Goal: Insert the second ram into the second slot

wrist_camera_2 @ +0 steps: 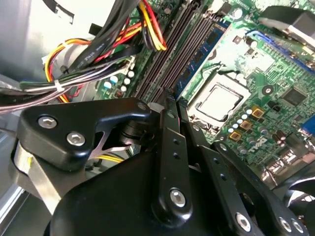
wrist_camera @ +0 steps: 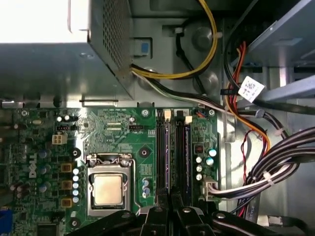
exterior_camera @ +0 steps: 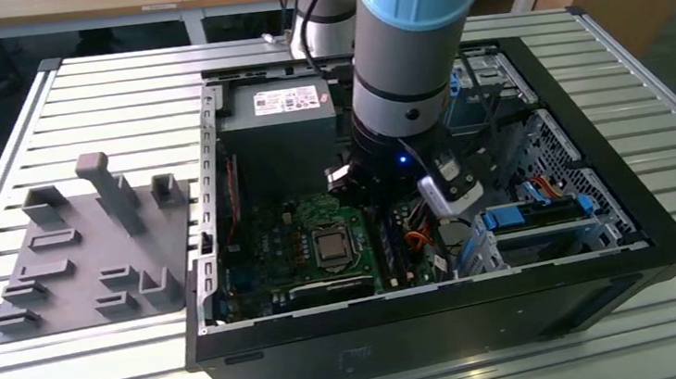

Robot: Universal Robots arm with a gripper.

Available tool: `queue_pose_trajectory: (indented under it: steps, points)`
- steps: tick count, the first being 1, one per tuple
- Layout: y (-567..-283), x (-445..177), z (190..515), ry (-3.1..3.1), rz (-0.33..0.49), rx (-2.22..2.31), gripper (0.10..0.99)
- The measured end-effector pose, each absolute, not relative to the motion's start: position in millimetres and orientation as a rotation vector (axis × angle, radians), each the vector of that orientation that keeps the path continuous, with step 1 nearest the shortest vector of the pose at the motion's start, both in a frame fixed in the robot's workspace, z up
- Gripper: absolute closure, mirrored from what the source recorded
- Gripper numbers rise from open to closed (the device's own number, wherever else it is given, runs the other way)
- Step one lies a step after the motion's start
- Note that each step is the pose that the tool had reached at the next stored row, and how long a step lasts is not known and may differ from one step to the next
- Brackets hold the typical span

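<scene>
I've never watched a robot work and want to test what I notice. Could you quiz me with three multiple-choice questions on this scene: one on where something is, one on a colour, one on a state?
1. Where does the grey tray lie, relative to the computer case?
A. On the slatted table, at the exterior view's left of the case
B. Inside the case
C. On top of the case

2. What colour is the main circuit board?
A. Red
B. Green
C. White

3. What state is the computer case in?
A. Shut on every side
B. Taken apart into loose panels
C. Open, with its insides showing

Answers:
1 A: the exterior view shows the tray on the table beside the case.
2 B: both wrist views show a green board.
3 C: the board lies in plain sight inside the case.
</scene>
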State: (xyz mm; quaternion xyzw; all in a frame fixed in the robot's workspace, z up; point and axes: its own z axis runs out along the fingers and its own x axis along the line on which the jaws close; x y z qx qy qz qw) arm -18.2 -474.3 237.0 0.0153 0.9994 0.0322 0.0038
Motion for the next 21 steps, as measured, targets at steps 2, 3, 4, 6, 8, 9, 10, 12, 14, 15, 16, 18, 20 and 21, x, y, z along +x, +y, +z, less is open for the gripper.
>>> queue_pose_trajectory:
  steps: [2,3,4,6,8,9,10,12,14,15,16,18,20,21]
  points:
    - [-474.4,-18.1,235.1,3.131,0.100,0.072,0.949]
    - [-474.4,-17.5,233.7,3.131,0.101,0.077,0.949]
    - [-474.4,-17.2,232.5,3.131,0.101,0.077,0.949]
    - [-474.4,-17.1,229.1,3.132,0.100,0.077,0.949]
    - [-474.4,-16.9,227.1,3.132,0.101,0.077,0.949]
    - [-474.4,-17.0,227.2,3.132,0.100,0.077,0.949]
    - [-474.4,-16.9,227.1,3.132,0.100,0.077,0.949]
    - [-474.4,-16.9,227.1,3.132,0.100,0.077,0.949]
    - [-474.4,-16.8,227.0,3.132,0.101,0.077,0.949]
    - [-474.4,-16.4,226.9,3.132,0.101,0.077,0.949]
    - [-474.4,-15.9,226.9,3.132,0.101,0.077,0.949]
    - [-474.4,-15.5,226.4,3.132,0.101,0.077,0.949]
    - [-474.3,-15.2,225.0,3.132,0.101,0.077,0.949]
    - [-474.4,-15.1,224.4,3.132,0.101,0.076,0.949]
